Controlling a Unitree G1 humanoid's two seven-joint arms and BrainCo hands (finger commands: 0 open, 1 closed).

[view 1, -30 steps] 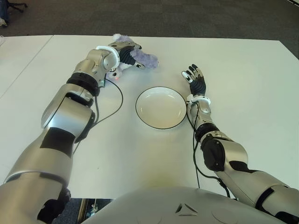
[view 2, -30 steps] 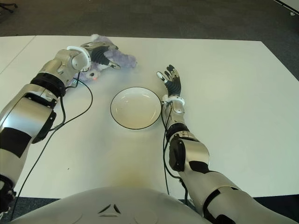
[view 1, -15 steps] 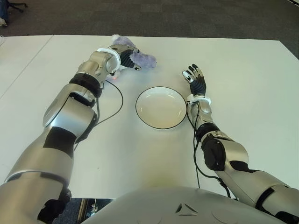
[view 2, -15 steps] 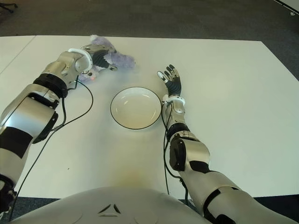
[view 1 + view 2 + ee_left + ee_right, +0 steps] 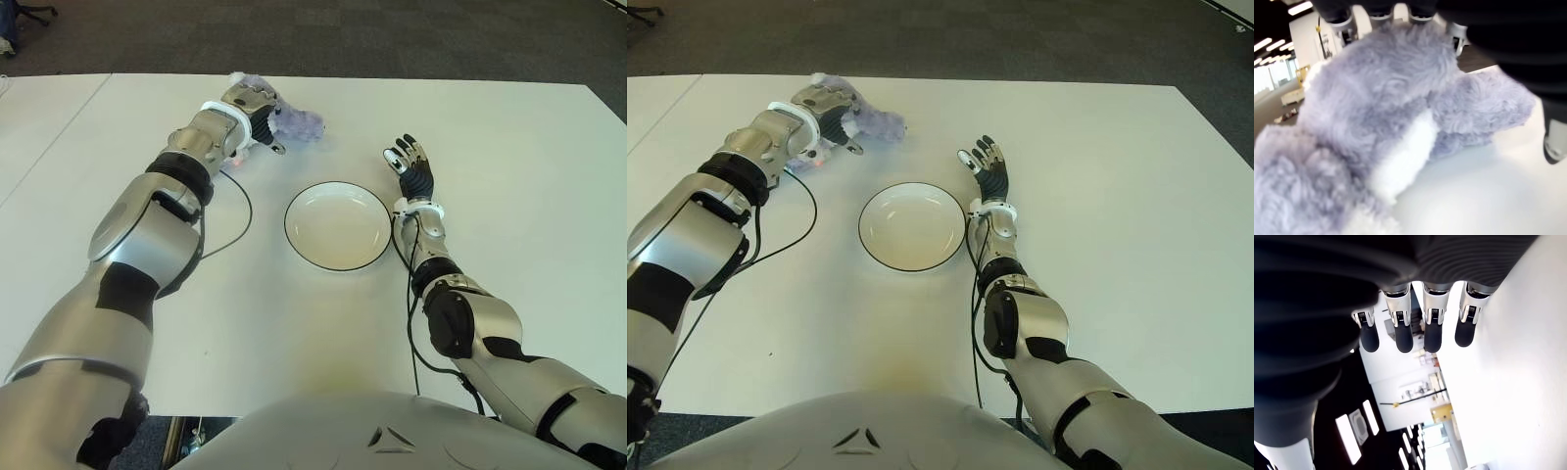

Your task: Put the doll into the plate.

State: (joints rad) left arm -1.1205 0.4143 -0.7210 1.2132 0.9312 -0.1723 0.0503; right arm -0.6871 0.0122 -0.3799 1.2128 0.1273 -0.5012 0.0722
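The doll [image 5: 300,122], a purple-grey plush with white patches, lies on the white table [image 5: 519,166] at the far left of centre. My left hand [image 5: 251,110] is laid over its middle. In the left wrist view the fingertips [image 5: 1380,11] reach past the doll's fur [image 5: 1376,117], while the thumb [image 5: 1553,144] stays apart from it beside one limb. A white plate [image 5: 338,227] with a dark rim sits empty in the middle of the table, nearer to me than the doll. My right hand [image 5: 411,164] shows just right of the plate, fingers [image 5: 1403,338] straight and spread, holding nothing.
A black cable [image 5: 242,210] loops over the table from my left wrist, to the left of the plate. Beyond the table's far edge is dark carpet [image 5: 392,39]. A second white table [image 5: 39,127] adjoins on the left.
My left hand has slid a little to the left over the doll and turned at the wrist. The doll has barely shifted. Plate and right hand are as before.
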